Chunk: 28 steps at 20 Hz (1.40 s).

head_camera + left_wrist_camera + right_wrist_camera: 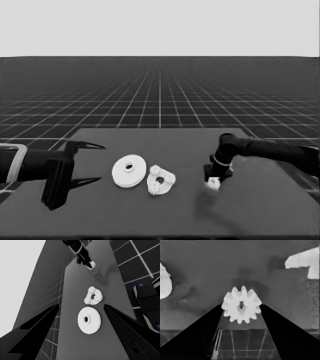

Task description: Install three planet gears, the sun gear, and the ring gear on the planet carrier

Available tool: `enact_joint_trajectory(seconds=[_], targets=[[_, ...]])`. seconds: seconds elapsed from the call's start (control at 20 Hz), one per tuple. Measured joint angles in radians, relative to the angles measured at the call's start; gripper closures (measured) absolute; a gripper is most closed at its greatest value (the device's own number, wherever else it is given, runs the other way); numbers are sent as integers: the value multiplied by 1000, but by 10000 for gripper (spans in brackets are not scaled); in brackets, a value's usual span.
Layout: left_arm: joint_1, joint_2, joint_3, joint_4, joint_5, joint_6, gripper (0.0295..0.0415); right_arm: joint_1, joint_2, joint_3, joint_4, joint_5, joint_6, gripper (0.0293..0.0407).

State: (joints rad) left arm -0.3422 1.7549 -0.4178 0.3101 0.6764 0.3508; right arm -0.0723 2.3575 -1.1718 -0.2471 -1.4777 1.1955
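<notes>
Nearest the camera in the head view, the right gripper (214, 183) is down over the right half of the table (165, 215), and its two fingers are pinching a small toothed gear (214, 183); the right wrist view shows that gear (241, 305) squeezed between the two finger tips, teeth out all round and its little centre hole facing the lens. I can't quite tell whether it is just off the table or resting on it. Going left and a bit farther back, the smaller round part (160, 180) lies flat near the middle with what looks like three gears already sitting on it around its hole, and just beside that is the larger round part (129, 170), flat, with nothing on it. Farther left, the left gripper (86, 163) waits over the table's left end with its fingers spread wide and nothing between them. Handling-wise, my guess is these gears are light, rigid little things, so weight is no issue, but the toothed rim gives only small contact patches and the gear could twist or pop out if squeezed off-centre. Gripping across the full diameter looks like the sane hold, keeping the hole free to drop over whatever it seats on. It probably has to mesh with its neighbours too, so tilt matters.
</notes>
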Motion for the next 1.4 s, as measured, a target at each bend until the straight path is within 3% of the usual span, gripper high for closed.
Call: enact_joint_trajectory(seconds=[0.15, 0.4, 0.5, 0.6, 0.9, 1.05, 1.4], targets=[[0, 0, 0, 0, 0, 0, 326, 70, -8, 20, 61, -24, 8, 390], [0, 0, 0, 0, 0, 0, 326, 85, -8, 22, 76, -30, 9, 390], [0, 0, 0, 0, 0, 0, 326, 98, 396, -172, 77, -77, 262, 390], [0, 0, 0, 0, 0, 0, 326, 101, 606, -374, 84, -70, 231, 390], [0, 0, 0, 0, 0, 0, 326, 102, 707, -522, 87, -62, 179, 390], [0, 0, 0, 0, 0, 0, 326, 2, 724, -580, -7, -34, 144, 390], [0, 0, 0, 0, 0, 0, 326, -20, 730, -600, -29, -25, 132, 390]])
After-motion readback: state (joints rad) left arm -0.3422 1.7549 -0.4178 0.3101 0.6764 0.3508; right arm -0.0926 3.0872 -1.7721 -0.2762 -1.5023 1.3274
